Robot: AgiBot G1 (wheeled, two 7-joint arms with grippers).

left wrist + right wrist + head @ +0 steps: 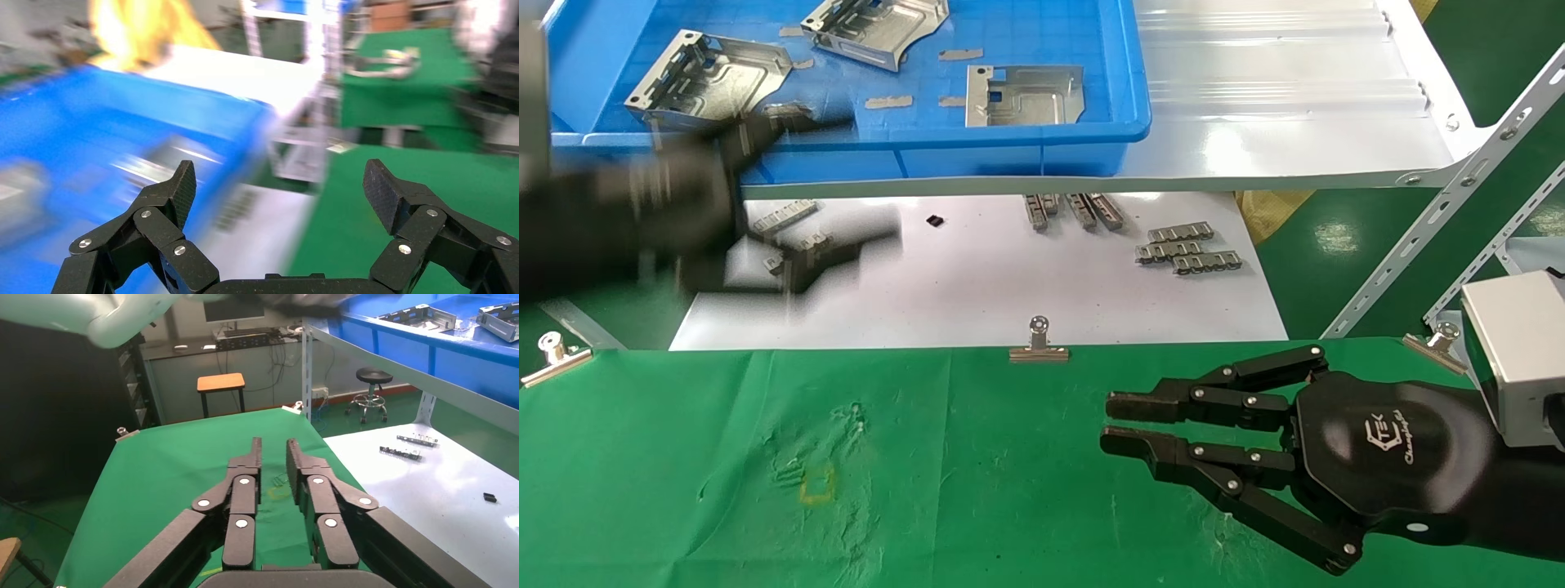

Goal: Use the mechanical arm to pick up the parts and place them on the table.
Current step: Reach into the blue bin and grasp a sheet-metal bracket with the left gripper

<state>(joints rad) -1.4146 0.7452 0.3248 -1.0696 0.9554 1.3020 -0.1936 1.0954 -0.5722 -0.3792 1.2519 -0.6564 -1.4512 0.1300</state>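
Note:
Three silver parts lie in the blue tray (pixel 1128 122): one at the left (pixel 711 77), one at the back (pixel 878 28), one at the right (pixel 1026 94). My left gripper (pixel 846 180) hangs at the tray's front edge, above the white board. It is wide open and empty in the left wrist view (pixel 278 174). My right gripper (pixel 1109 420), with the TEK logo, hovers high over the green table (pixel 977 506) at the right. Its fingers are nearly together and hold nothing, as the right wrist view (pixel 273 442) shows.
A white board (pixel 977 286) below the tray holds grey slotted strips (pixel 1189 249) and a small black piece (pixel 934 220). Binder clips (pixel 1039 343) pin the cloth's far edge. A yellow square outline (pixel 817 486) marks the cloth. White shelf struts (pixel 1459 237) slant at the right.

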